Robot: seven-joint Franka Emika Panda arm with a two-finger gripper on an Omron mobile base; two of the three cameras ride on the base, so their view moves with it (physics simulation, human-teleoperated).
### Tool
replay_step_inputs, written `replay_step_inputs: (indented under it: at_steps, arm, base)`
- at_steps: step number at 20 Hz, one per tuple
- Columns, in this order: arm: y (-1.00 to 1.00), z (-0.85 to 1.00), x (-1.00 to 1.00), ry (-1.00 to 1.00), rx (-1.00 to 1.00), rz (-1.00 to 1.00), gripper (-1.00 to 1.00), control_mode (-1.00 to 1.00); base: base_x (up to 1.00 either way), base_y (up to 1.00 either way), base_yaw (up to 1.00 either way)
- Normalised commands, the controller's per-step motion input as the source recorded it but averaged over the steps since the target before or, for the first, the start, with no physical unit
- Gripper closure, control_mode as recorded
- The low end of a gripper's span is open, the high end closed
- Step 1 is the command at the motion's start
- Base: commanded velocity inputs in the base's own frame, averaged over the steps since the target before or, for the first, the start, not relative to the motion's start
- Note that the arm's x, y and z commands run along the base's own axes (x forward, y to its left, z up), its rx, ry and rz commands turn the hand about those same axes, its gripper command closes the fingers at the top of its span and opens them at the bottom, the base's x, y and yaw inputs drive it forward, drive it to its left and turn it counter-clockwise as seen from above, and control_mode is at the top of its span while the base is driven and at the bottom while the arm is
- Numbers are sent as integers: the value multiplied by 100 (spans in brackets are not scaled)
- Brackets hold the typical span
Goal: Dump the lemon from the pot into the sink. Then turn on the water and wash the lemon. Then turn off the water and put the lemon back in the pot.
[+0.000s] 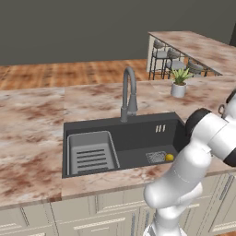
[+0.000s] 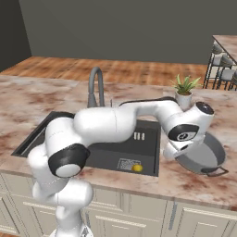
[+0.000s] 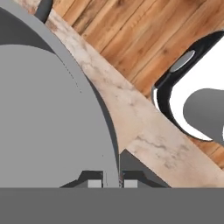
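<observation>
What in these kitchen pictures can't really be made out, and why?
- Gripper tips, right base view: hidden behind the robot's own wrist; the hand view shows them pinching the pot rim.
- Pot, left base view: hidden behind the arm.
- Sink, right base view: its left part is covered by the arm.
- Lemon: too small to show any surface detail.

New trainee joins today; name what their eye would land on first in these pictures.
The big white arm curls over the counter, its tool clamped on the rim of the dark grey pot, which it holds tilted at the right of the sink. In the basin, the bright yellow lemon lies beside the drain grate. The arched faucet stands behind with no water running.
</observation>
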Motion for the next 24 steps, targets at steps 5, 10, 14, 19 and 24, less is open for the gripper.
replay_step_inputs:
  at_steps: [5,10,14,19,24]
  arm:
    - [-1,-70,5,-3,0,22,100,-100]
    - [0,-57,23,-1,0,18,100,-100]
    - [1,-47,29,-1,0,15,100,-100]
    - [-1,-40,12,-4,0,14,100,-100]
    - [-22,-33,0,-10,0,13,100,-100]
  base:
    - [0,0,0]
    - [0,0,0]
    - [0,0,0]
    - [0,0,0]
    - [0,0,0]
